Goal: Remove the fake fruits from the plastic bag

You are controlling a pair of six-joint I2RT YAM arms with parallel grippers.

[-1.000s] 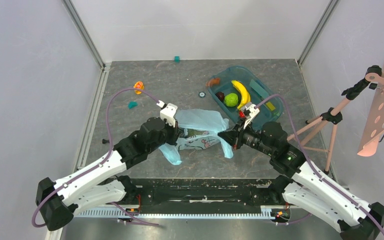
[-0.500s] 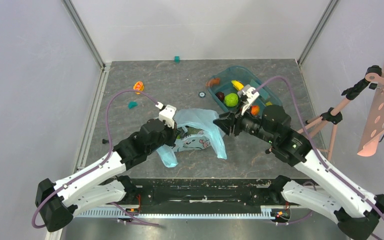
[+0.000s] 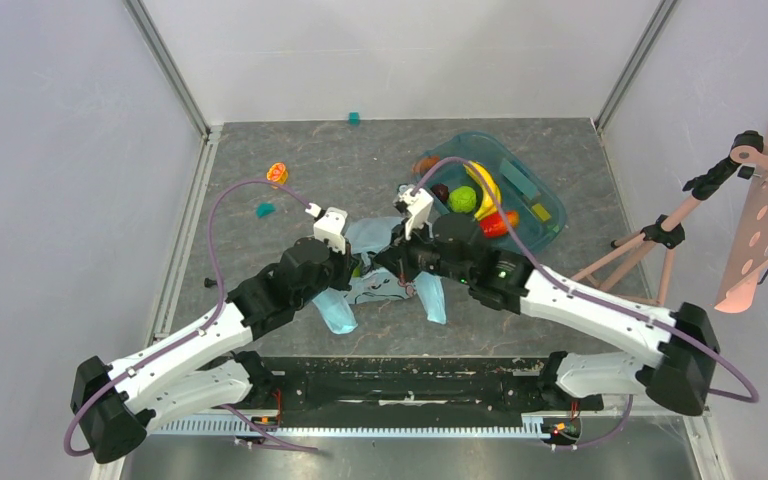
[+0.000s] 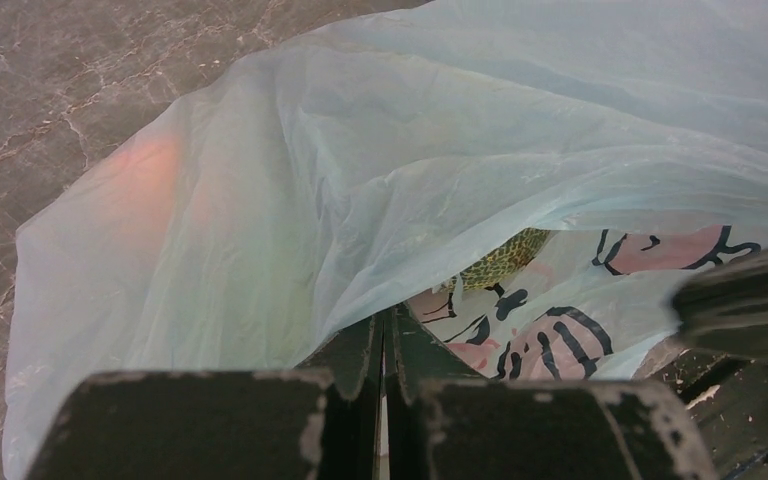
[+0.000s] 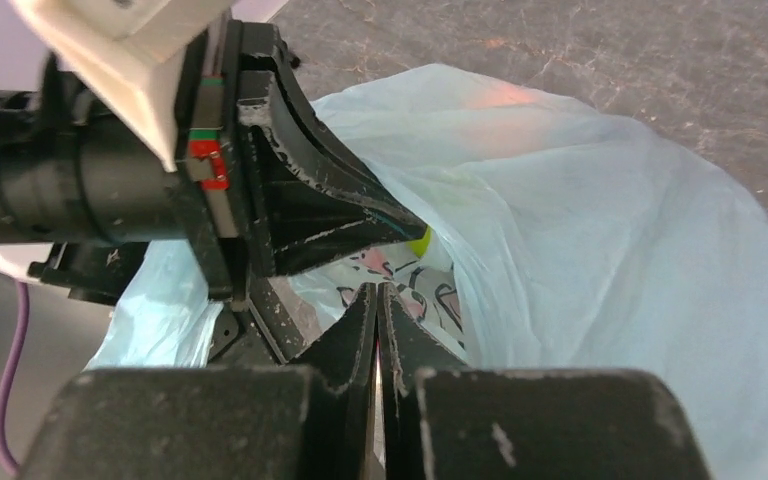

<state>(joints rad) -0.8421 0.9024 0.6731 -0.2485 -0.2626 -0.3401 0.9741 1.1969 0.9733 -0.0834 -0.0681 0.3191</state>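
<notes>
The light-blue plastic bag [image 3: 385, 240] lies crumpled at mid-table, its pink print facing up [image 4: 550, 340]. My left gripper [image 3: 356, 268] is shut on the bag's edge [image 4: 388, 318]. My right gripper [image 3: 386, 262] reaches in from the right, tip to tip with the left, and is shut on nothing. The netted melon [image 4: 505, 258] peeks out of the bag's mouth. A pinkish-orange glow [image 4: 145, 165] shows through the film. The green apple [image 3: 462, 199] and dark grape bunch [image 3: 441, 192] lie in the teal tray [image 3: 550, 205].
The tray at back right also holds a yellow banana [image 3: 485, 185] and a red-orange mango [image 3: 498, 222]. A small orange thing [image 3: 277, 173] and teal bits [image 3: 265, 209] lie at the back left. A tripod [image 3: 660, 235] stands at the right. Walls enclose the table.
My right gripper has swung left from the bag's right side to its middle, facing the left gripper. The left arm has barely moved.
</notes>
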